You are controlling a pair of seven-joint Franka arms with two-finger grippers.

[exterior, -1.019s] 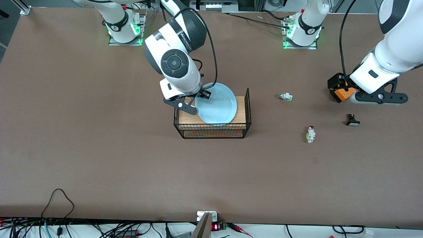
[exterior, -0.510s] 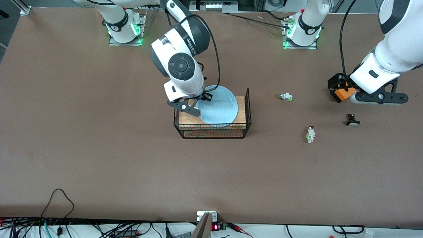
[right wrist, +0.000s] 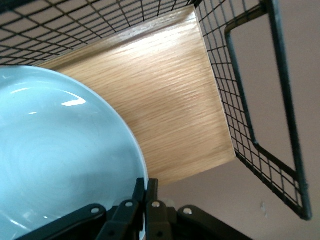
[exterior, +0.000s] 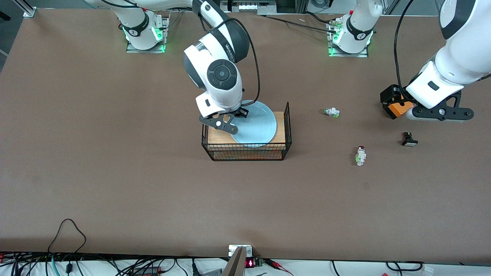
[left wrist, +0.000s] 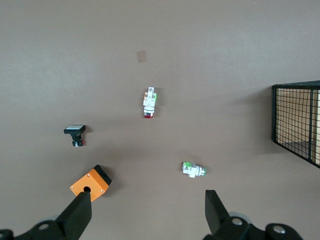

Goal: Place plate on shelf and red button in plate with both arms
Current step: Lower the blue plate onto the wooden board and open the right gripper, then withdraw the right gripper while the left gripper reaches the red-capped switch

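The right gripper (exterior: pixel 238 112) is over the wire rack (exterior: pixel 285 126), its jaws clamped tight on the rim of the plate (exterior: pixel 257 126). The plate sits above the rack's wooden top (exterior: pixel 215 136), at the middle of the tabletop (exterior: pixel 115 172); whether it rests on the wood cannot be told. In the right wrist view the rim of the plate (right wrist: pixel 60 155) disappears between the closed fingers (right wrist: pixel 145 192), with the wood (right wrist: pixel 175 115) and the mesh wall (right wrist: pixel 250 90) beside it.

The left gripper (left wrist: pixel 147 212) waits with jaws spread wide and empty, over the tabletop toward the left arm's end, near an orange box (exterior: pixel 399 108). The red button (exterior: pixel 360 155) lies on the tabletop, nearer the front camera than the green-capped button (exterior: pixel 332 112) and well apart from the rack. A black button (exterior: pixel 409 139) lies beside it, toward the left arm's end.
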